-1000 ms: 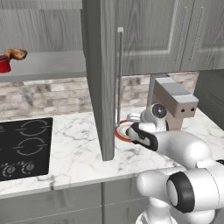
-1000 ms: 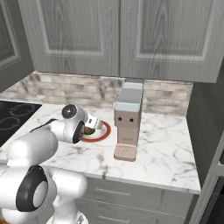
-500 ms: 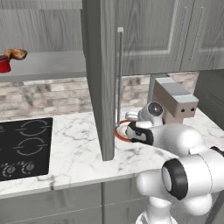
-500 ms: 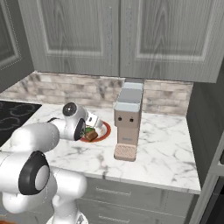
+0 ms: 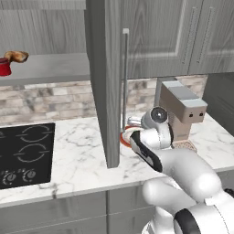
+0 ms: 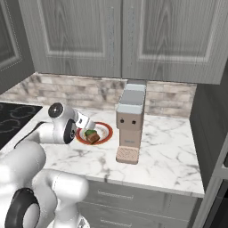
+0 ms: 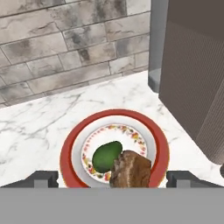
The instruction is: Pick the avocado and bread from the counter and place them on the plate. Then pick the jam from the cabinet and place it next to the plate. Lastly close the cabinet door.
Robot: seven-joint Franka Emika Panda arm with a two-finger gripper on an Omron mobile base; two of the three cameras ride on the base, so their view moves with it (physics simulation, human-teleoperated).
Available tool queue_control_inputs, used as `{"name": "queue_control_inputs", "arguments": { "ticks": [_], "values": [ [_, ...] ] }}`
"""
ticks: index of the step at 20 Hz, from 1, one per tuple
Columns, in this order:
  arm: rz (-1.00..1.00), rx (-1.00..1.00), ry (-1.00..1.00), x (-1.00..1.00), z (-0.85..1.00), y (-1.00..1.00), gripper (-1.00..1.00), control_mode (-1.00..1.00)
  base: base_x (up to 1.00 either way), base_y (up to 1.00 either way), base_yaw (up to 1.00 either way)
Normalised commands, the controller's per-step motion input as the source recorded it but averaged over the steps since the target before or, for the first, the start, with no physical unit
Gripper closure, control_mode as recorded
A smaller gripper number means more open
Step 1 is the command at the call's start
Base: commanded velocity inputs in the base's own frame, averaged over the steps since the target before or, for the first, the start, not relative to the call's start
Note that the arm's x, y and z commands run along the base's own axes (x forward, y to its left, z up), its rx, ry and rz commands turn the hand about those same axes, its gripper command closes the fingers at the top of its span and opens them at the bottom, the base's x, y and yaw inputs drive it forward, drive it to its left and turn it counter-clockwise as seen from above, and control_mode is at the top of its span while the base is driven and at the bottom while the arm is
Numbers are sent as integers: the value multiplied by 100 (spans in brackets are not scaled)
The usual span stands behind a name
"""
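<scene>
**Marble surface under grey cabinets**

The white, grey-veined surface point(image 6: 164, 147) runs below a stone-tile backsplash point(image 7: 57, 48), with a black cooktop point(image 5: 25, 153) at the left. The plate point(image 7: 70, 151) sits beside a boxy brown appliance point(image 6: 130, 118), carrying the avocado point(image 7: 105, 155) and the bread point(image 7: 131, 168), which touch. The claw point(image 7: 113, 179) hovers over them, fingers spread wide and empty. The cabinet door point(image 5: 106, 82) stands open; the jam point(image 5: 5, 66) rests on the shelf point(image 5: 50, 68) beside a golden pastry point(image 5: 17, 56).

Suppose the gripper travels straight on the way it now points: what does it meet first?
Most likely the bread, lying beside the avocado on the plate, between the open gripper tips; depth is hard to judge.
</scene>
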Motion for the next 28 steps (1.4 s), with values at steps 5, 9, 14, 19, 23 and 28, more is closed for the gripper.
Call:
{"name": "queue_control_inputs", "arguments": {
  "ticks": [5,9,14,19,23,28],
  "values": [
    [0,0,6,-77,38,31,-100,-100,0,0,0],
    [1,0,10,-70,36,27,-100,-100,0,0,0],
    [4,0,16,-50,54,26,-100,-100,0,0,0],
    [5,0,21,-44,76,18,-100,-100,0,0,0],
    [11,0,31,-34,68,22,-100,-100,0,0,0],
    [12,0,17,-47,30,11,-100,-100,0,0,0]
  ]
}}
